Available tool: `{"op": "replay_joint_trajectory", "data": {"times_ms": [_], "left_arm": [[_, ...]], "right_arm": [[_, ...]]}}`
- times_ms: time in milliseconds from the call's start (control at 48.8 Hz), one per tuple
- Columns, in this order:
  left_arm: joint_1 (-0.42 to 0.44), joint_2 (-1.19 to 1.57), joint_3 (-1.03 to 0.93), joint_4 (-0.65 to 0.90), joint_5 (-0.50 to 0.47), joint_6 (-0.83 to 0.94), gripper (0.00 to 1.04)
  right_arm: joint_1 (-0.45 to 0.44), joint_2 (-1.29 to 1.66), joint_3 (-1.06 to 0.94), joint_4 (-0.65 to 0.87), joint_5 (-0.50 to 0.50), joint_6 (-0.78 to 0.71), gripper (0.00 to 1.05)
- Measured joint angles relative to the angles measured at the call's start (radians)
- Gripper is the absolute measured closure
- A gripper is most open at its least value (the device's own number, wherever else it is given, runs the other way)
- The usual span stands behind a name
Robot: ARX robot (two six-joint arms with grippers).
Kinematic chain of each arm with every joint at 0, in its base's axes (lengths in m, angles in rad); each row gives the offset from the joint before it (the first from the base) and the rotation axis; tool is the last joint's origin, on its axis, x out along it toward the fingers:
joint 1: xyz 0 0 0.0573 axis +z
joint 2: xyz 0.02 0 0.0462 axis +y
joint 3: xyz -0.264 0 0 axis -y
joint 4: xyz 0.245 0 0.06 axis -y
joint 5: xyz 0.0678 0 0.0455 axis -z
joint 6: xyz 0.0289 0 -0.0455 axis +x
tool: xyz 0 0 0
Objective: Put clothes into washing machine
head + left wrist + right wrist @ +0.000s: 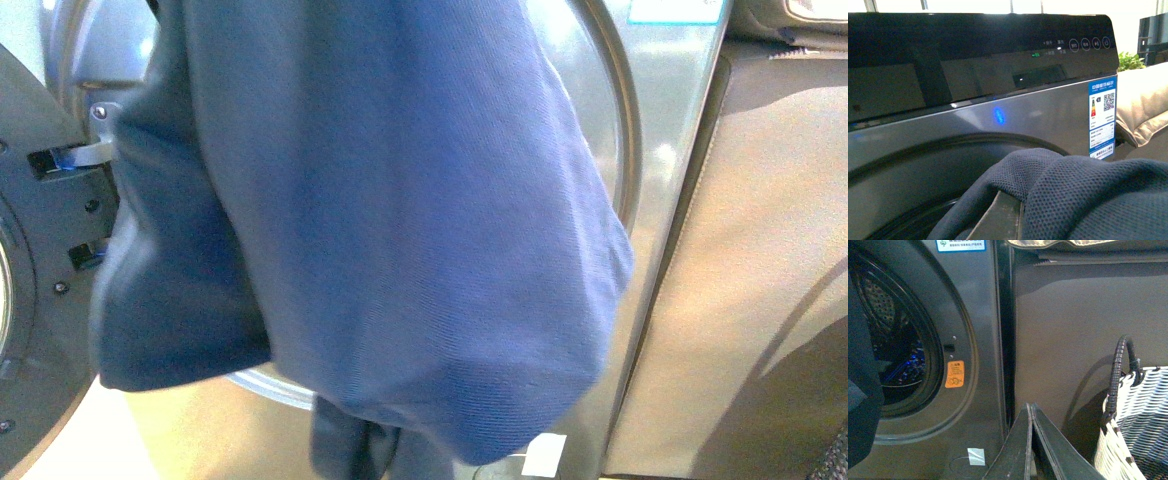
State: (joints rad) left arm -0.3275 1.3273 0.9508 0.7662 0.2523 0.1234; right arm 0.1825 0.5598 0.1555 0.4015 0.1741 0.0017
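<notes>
**Q:** Status, biggest item first?
**A:** The washing machine [672, 150] has its door [35, 300] swung open. I see no cloth in the part of the drum [893, 335] that shows.

**Q:** And the load?
**A:** The clothes [400, 220] hang in front of the porthole, outside it, draped over my left gripper [1000, 215]. Its jaws are buried in fabric, so I cannot tell their set. I judge nothing is loaded; feeding in and release are left.

**Q:** Other arm?
**A:** My right gripper [1030, 412] is pressed together and empty, near the wicker basket [1135, 435].
</notes>
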Motion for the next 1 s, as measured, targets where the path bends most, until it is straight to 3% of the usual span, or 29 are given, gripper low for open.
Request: {"op": "replay_joint_trajectory", "data": {"times_ms": [266, 328, 430, 1004], "left_arm": [[-0.013, 0.038, -0.060, 0.053, -0.018, -0.020, 0.98], [-0.014, 0.053, -0.074, 0.066, -0.020, -0.025, 0.98], [-0.014, 0.069, -0.088, 0.080, -0.026, -0.034, 0.98], [-0.014, 0.202, -0.135, 0.220, -0.106, -0.097, 0.98]], "right_arm": [[-0.068, -0.103, -0.063, -0.042, -0.065, 0.000, 1.02], [-0.131, -0.134, -0.076, -0.062, -0.155, 0.000, 1.02], [-0.177, -0.174, -0.088, -0.083, -0.167, 0.000, 1.02], [-0.180, -0.327, -0.151, -0.166, -0.173, -0.001, 1.02]]}}
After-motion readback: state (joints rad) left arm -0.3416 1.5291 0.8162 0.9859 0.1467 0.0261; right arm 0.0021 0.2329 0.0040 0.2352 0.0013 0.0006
